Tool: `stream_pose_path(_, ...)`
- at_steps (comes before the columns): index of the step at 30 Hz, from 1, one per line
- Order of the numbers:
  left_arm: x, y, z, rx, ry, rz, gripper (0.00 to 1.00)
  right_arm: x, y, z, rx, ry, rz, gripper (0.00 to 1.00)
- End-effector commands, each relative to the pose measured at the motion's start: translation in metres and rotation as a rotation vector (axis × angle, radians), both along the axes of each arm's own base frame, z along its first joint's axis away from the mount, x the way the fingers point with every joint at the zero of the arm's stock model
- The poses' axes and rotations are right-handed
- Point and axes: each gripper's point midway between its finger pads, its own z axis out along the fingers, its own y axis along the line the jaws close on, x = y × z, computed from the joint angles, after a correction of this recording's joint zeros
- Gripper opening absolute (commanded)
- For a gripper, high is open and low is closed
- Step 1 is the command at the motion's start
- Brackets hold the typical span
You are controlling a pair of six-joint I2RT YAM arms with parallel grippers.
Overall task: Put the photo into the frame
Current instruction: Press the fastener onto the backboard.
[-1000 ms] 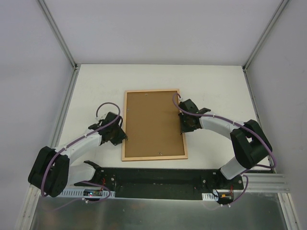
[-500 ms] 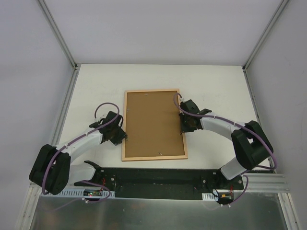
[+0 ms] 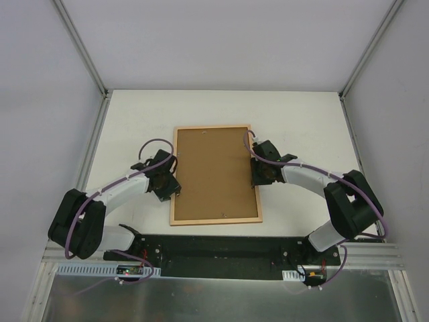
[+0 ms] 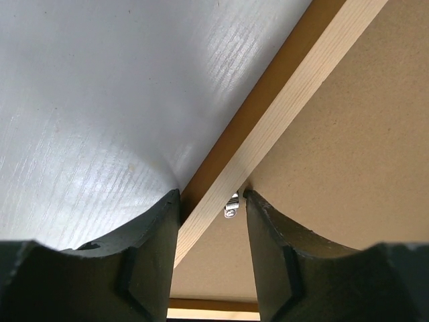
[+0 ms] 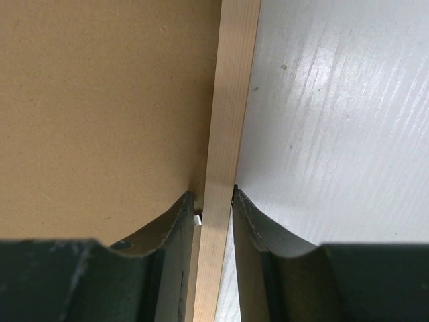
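The frame [image 3: 255, 201] lies back side up on the white table, its pale wood rails around the brown backing board [image 3: 213, 173]. The photo is hidden. My left gripper [image 3: 169, 186] straddles the left rail [image 4: 301, 87], one finger on the table side and one on the board [image 4: 348, 154] beside a small metal tab [image 4: 232, 204]; only the table-side fingertip touches the rail. My right gripper [image 3: 257, 176] straddles the right rail [image 5: 231, 80] the same way, its inner finger by a metal tab [image 5: 198, 219] and its jaws closed on the rail.
The white table [image 3: 134, 121] is boxed in by grey walls with metal posts at the back corners. The black base plate [image 3: 221, 247] of the arms runs along the near edge, just below the frame.
My left gripper has stayed at the frame's left rail, its arm swinging in. My right gripper has stayed at the right rail.
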Motion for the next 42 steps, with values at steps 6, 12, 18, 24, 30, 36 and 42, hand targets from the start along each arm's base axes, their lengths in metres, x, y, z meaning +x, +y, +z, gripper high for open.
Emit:
stream_pose_path(6, -0.04, 0.026, -0.031, 0.17, 0.199, -0.01, 0.3, -0.013, 0.001, -0.021, 0.016, 0.039, 0.011, 0.32)
stream_pose_path(12, -0.037, 0.032, -0.029, 0.227, 0.224, -0.025, 0.0, -0.014, 0.007, -0.015, 0.082, 0.033, 0.02, 0.37)
stream_pose_path(18, -0.028, 0.023, -0.027, 0.269, 0.262, -0.061, 0.0, -0.013, 0.009, -0.008, 0.123, 0.016, 0.017, 0.51)
stream_pose_path(24, -0.024, 0.027, -0.024, 0.333, 0.309, -0.093, 0.0, -0.013, 0.006, -0.004, 0.157, 0.0, 0.003, 0.58)
stream_pose_path(30, -0.027, 0.021, -0.018, 0.303, 0.331, -0.183, 0.0, -0.013, 0.008, -0.004, 0.181, 0.008, 0.003, 0.59)
stream_pose_path(36, -0.026, 0.019, -0.007, 0.271, 0.287, -0.252, 0.2, -0.013, 0.009, -0.007, 0.185, 0.016, 0.002, 0.59)
stream_pose_path(42, -0.028, 0.014, -0.007, 0.245, 0.296, -0.287, 0.31, -0.013, 0.009, -0.008, 0.183, 0.024, 0.003, 0.59)
